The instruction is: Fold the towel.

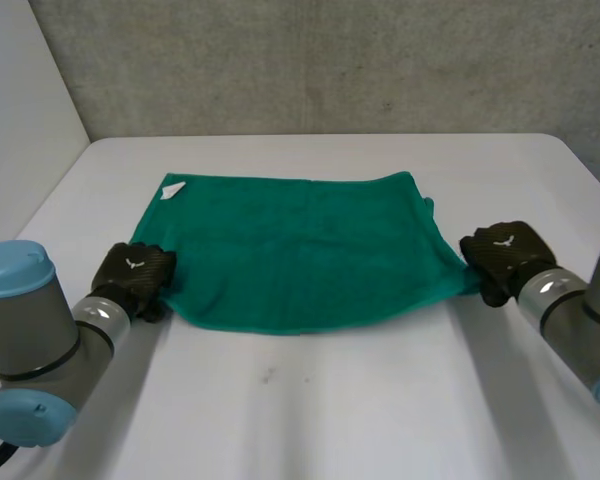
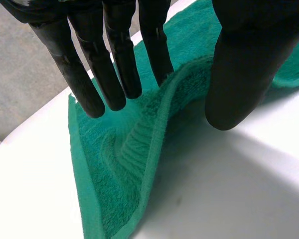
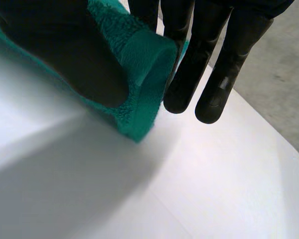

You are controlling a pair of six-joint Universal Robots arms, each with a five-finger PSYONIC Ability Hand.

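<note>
From my seat I see the towel (image 1: 300,250) spread out flat, one layer thick, on the white table (image 1: 330,410), lying across the middle with its long sides running left to right; it is a deep green terry with a flat woven hem (image 2: 139,199) along the border and a small white tag (image 1: 173,188) turned up at the far left corner; the near edge bows slightly towards me and the right end looks a little rumpled. The left hand (image 1: 132,270) sits at the near left corner; in its wrist view the fingers (image 2: 114,64) are straight and spread, their tips down on the pile just inside the hem, while the thumb (image 2: 244,64) stands well apart on the other side of the edge, tip at the bare table; the cloth humps up in a ridge between them, but I read this hand as open and not clamping anything. The right hand (image 1: 502,255) is at the near right corner; in its wrist view that corner (image 3: 144,64) is lifted clear of the table and folded over the thumb (image 3: 65,45), pressed against the straight fingers (image 3: 229,64), so this hand has the towel pinched.
</note>
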